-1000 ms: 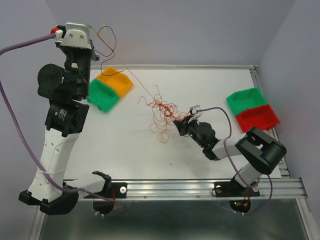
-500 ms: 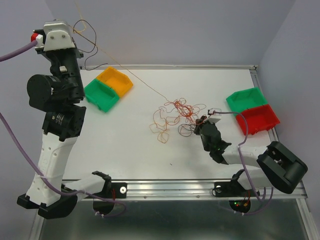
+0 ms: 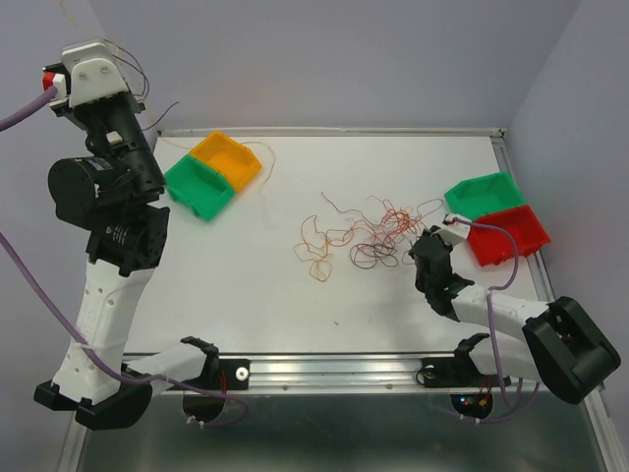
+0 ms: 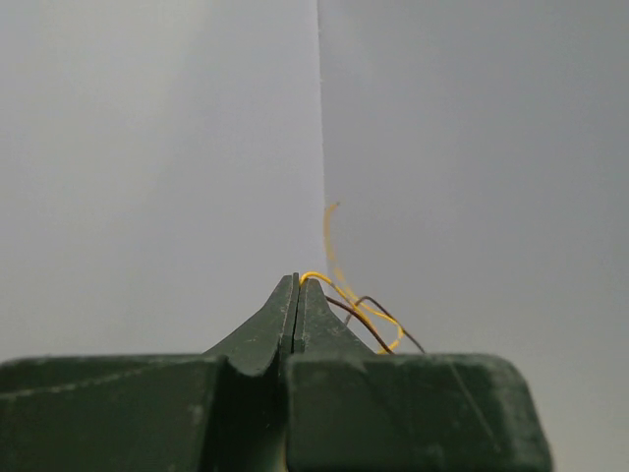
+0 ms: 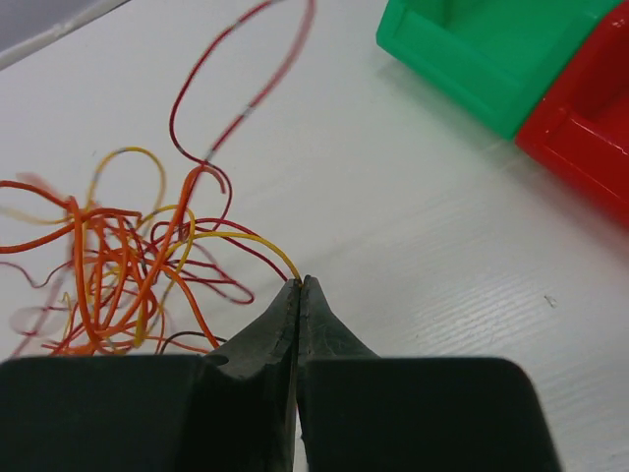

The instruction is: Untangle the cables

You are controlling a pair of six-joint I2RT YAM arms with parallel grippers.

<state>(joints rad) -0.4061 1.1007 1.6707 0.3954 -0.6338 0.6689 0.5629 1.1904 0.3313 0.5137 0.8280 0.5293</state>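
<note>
left arm [image 3: 103, 305] and right arm [image 3: 575, 349] are made of white links and black joints; purple cables [image 3: 25, 110] are attached; fingers [image 4: 260, 334] are dark green.

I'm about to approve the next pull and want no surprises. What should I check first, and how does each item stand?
1. Left gripper shut on the lifted wires, one yellow, one dark: ok.
2. Right gripper shut on a yellow wire: ok.
3. Right gripper apart from the green bin: ok.
4. Strands in the tangle separated: not ok, they cross.
5. Whether the lifted wires are free of the tangle: cannot tell.
</note>
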